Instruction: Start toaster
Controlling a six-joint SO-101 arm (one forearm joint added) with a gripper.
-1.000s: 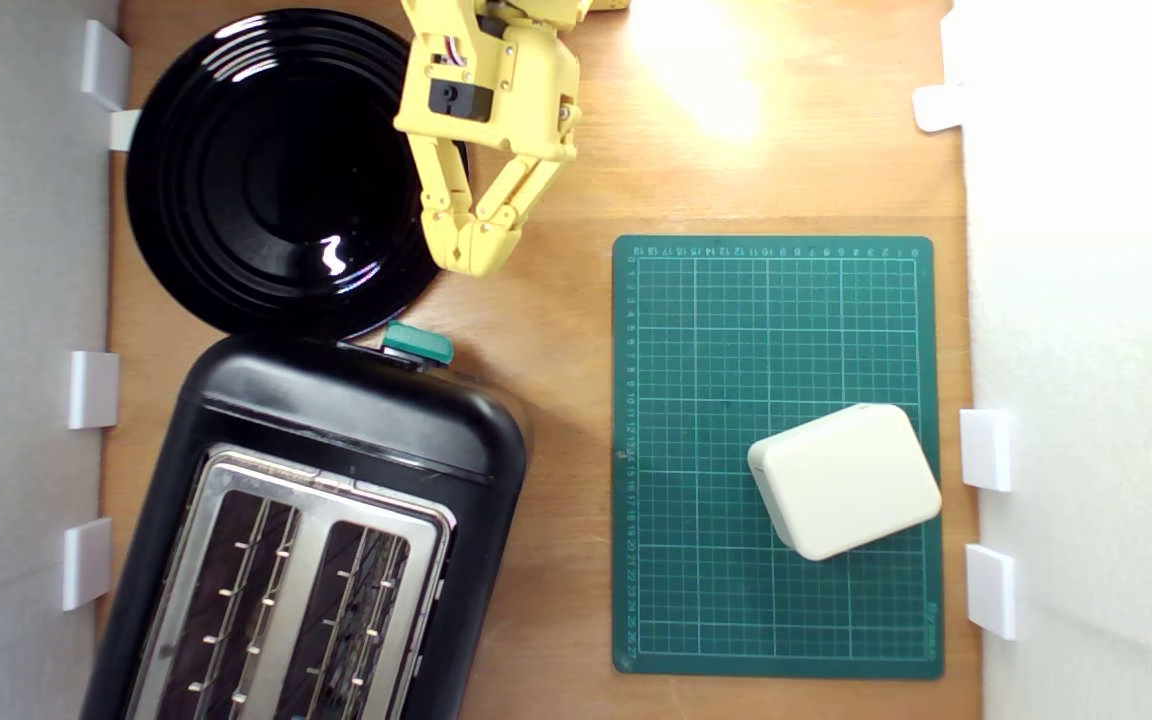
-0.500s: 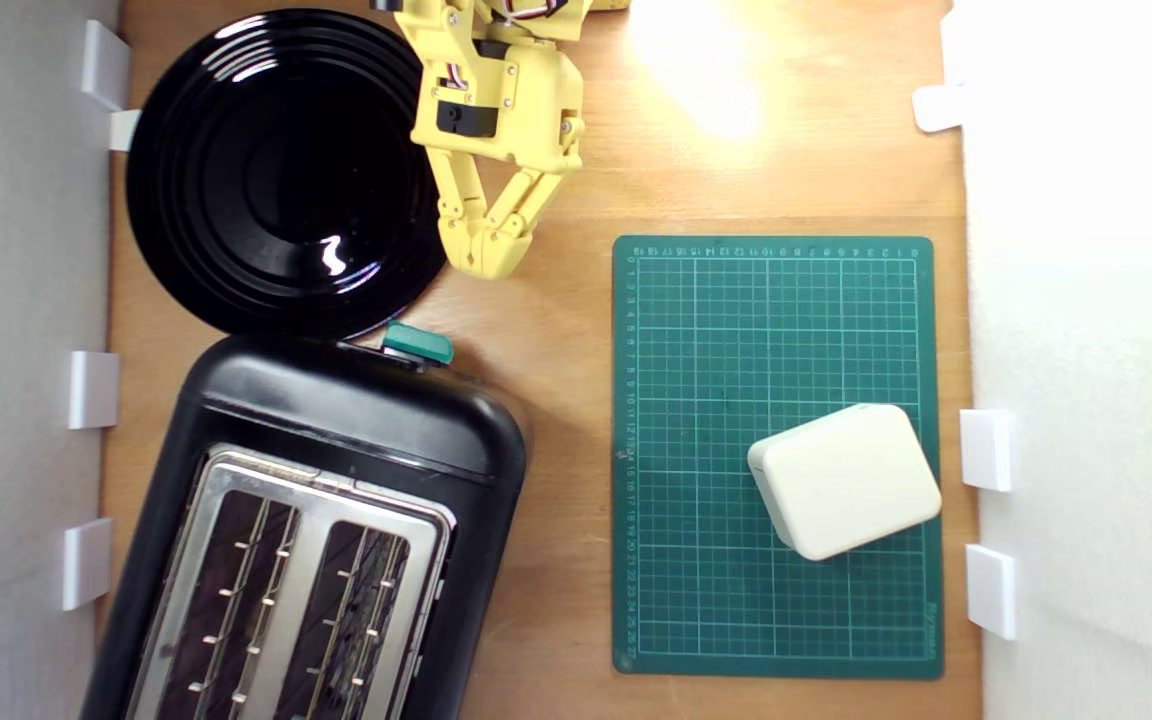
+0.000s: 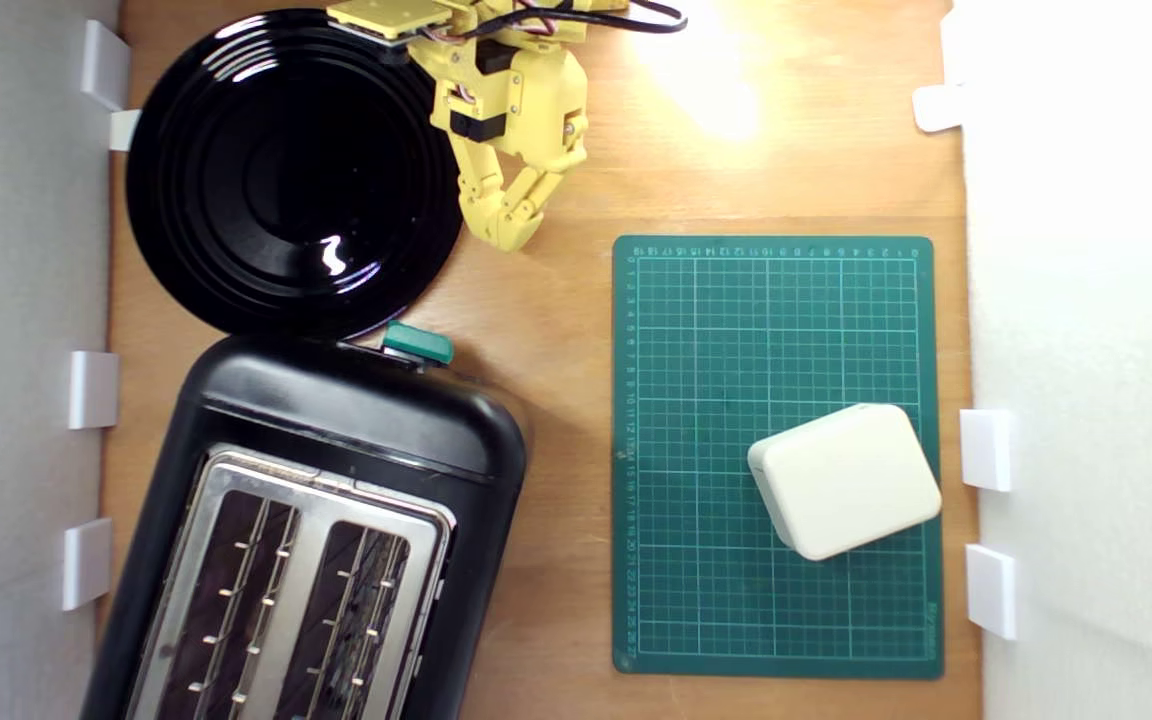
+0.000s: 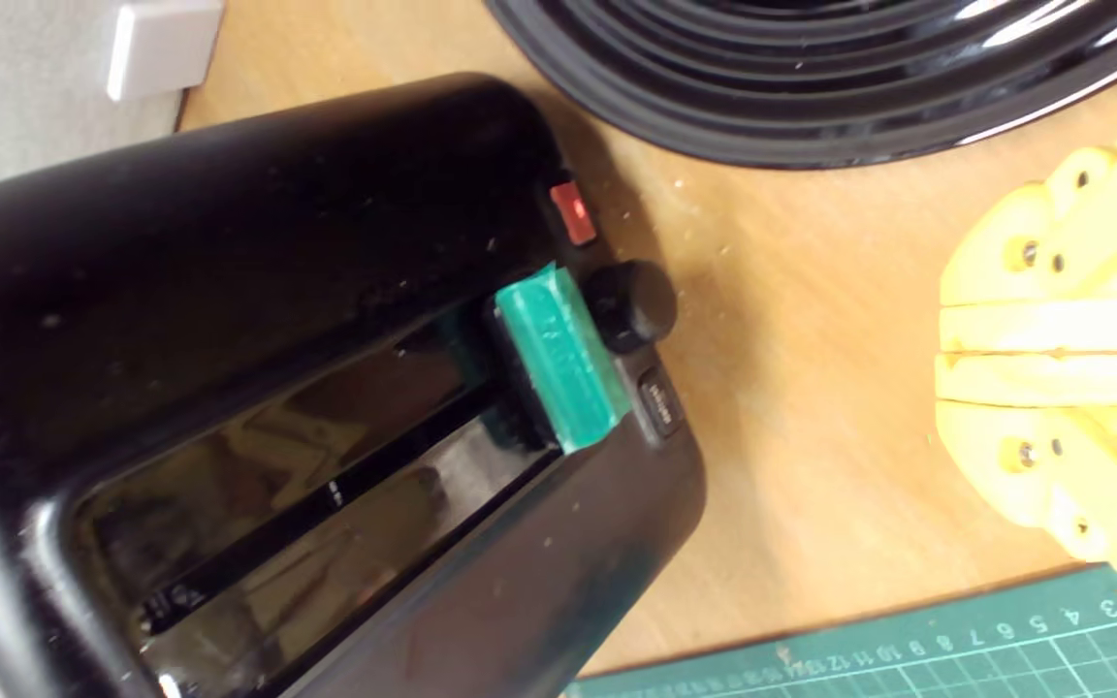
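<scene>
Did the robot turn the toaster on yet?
Not that I can tell. The gripper is shut and empty, beside the black plate, apart from the toaster. Nothing is touching the green lever. Left to do: reach that lever and push it down. No bread shows in the slots.

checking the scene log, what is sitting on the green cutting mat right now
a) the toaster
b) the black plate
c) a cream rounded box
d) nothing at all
c: in the exterior view a cream rounded box rests on the green cutting mat, while the black plate and the toaster sit on the bare wood off to the exterior view's left.
</scene>
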